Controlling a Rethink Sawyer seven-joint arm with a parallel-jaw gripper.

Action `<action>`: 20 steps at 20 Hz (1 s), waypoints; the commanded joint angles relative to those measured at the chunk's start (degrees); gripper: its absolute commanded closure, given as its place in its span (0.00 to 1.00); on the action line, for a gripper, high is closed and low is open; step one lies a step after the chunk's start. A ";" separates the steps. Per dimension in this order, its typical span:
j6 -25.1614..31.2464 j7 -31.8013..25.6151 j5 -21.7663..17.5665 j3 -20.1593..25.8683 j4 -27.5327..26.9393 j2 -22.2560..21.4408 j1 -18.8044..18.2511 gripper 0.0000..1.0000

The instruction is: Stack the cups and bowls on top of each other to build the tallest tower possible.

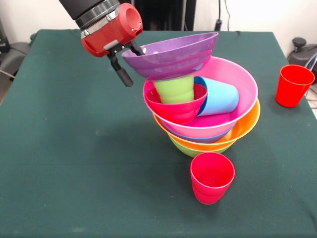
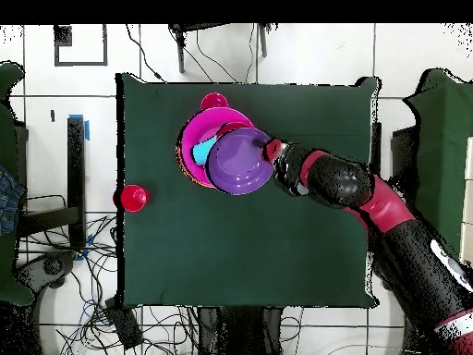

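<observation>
My gripper [image 1: 132, 63] is open at the left rim of the purple bowl [image 1: 173, 54], one finger [image 1: 124, 73] outside the wall and the other inside. The purple bowl sits tilted on a lime green cup [image 1: 173, 90], which stands in the small red bowl [image 1: 176, 110]. That red bowl and a sky blue cup [image 1: 220, 96] lying on its side rest in the pink bowl [image 1: 237, 74]. Below it nest orange [image 1: 247, 124], blue [image 1: 198, 139] and lime green [image 1: 195, 149] bowls. From overhead, the purple bowl [image 2: 238, 161] covers much of the pink bowl [image 2: 196, 139], with the gripper [image 2: 273, 153] at its rim.
One red cup [image 1: 212, 177] stands upright on the green cloth just in front of the tower, and shows overhead as the red cup [image 2: 214, 100]. Another red cup [image 1: 293, 85] stands near the table's right edge, and shows overhead as the red cup [image 2: 132, 197].
</observation>
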 commanded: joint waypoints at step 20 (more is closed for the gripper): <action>-0.34 3.05 -1.10 -3.39 -4.06 -4.24 7.91 0.00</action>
